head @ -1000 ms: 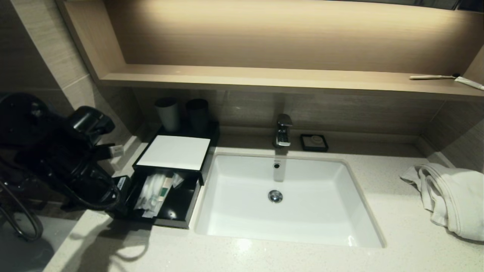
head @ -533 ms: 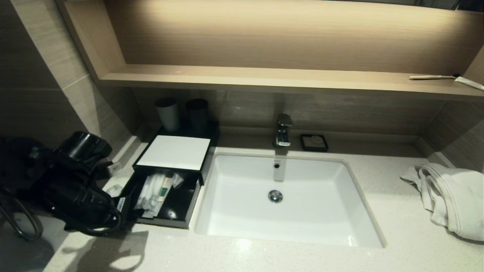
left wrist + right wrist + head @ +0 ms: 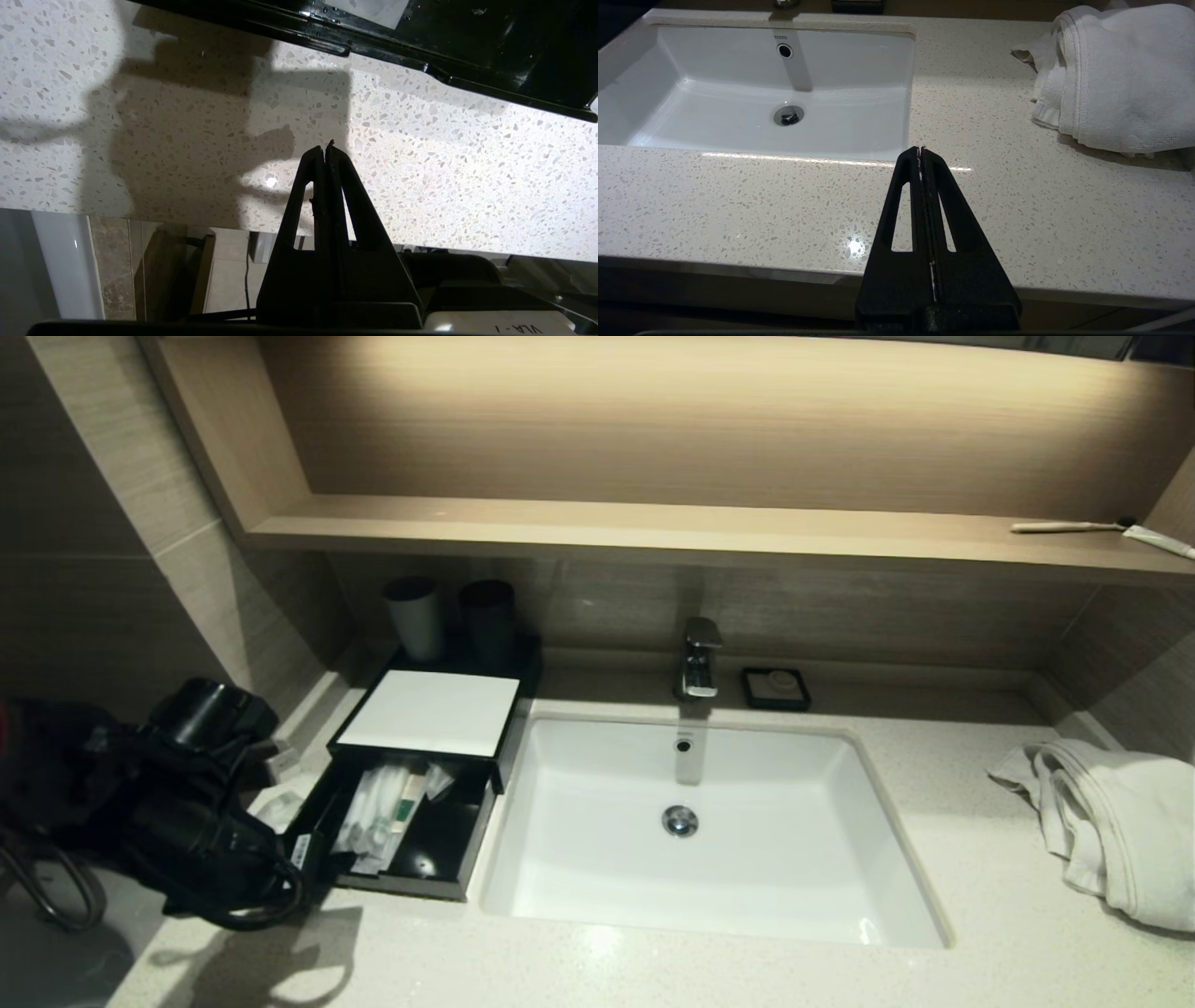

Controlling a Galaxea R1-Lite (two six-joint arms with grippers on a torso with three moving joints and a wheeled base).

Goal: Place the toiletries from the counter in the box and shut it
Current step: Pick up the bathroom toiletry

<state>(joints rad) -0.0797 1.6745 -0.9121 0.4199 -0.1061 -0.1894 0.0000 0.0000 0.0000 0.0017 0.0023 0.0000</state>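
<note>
Toiletries (image 3: 383, 807) lie inside the pulled-out drawer of the box (image 3: 431, 709), against its left side; loading appears complete. Remaining step, as judged: push the drawer shut. Left gripper (image 3: 327, 150) hangs low over the counter (image 3: 653, 971), just beside the drawer's front left corner, fingers pressed together and holding nothing. One small whitish item beside the arm cannot be identified. Centre: white basin (image 3: 579, 887) set into the speckled stone counter, faucet (image 3: 699, 658) behind. Right: towel (image 3: 1111, 821). Right gripper (image 3: 923, 150) rests parked at the counter's front edge, fingers pressed together.
</note>
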